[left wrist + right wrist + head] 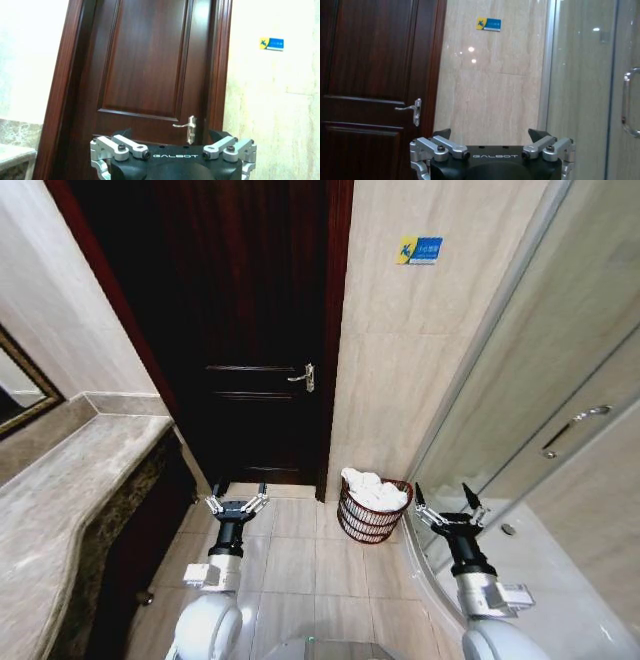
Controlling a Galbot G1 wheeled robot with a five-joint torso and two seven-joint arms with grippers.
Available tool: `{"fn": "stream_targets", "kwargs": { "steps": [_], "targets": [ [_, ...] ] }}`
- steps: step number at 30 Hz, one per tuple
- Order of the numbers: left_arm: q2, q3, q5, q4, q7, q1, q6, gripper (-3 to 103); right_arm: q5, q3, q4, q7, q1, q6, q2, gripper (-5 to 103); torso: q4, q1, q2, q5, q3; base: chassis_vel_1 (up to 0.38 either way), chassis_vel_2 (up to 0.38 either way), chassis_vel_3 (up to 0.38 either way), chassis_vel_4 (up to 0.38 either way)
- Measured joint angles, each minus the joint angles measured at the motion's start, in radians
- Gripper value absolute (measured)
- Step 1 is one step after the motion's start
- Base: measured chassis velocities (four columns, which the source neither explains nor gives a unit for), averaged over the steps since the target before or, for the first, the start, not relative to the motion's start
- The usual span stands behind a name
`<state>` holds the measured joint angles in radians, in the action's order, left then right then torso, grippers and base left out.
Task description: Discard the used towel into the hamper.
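The hamper (373, 515) is a small dark red-brown wire basket of horizontal rings and vertical bars, standing upright on the tiled floor (300, 565) against the beige wall (400, 380), just beside the dark door (250, 330) frame. White towels (372, 490) are heaped inside it and rise above its rim; there seem to be several, rolled or bunched, though the folds are hard to make out.

Cut-off edges and unreadable details

The counter (70, 500) runs off the head view's left and bottom edges; the small blue wall sign's (419, 250) lettering is too small to read; white towels (373, 490) hide the hamper's (365, 523) inside.
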<state>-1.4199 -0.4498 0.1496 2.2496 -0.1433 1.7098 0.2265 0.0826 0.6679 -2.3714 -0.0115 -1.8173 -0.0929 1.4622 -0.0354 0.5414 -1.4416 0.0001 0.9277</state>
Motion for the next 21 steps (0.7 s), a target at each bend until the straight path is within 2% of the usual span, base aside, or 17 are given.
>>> {"fn": "stream_targets", "kwargs": {
  "steps": [21],
  "targets": [
    [0.001,0.007,-0.012,0.016,-0.028,0.001,0.002,100,-0.003,-0.005,-0.003,0.001,-0.015,-0.015,0.007,100,0.0001,0.0,0.001,0.0,0.0,0.131,-0.118,-0.112,0.126]
  ]
}}
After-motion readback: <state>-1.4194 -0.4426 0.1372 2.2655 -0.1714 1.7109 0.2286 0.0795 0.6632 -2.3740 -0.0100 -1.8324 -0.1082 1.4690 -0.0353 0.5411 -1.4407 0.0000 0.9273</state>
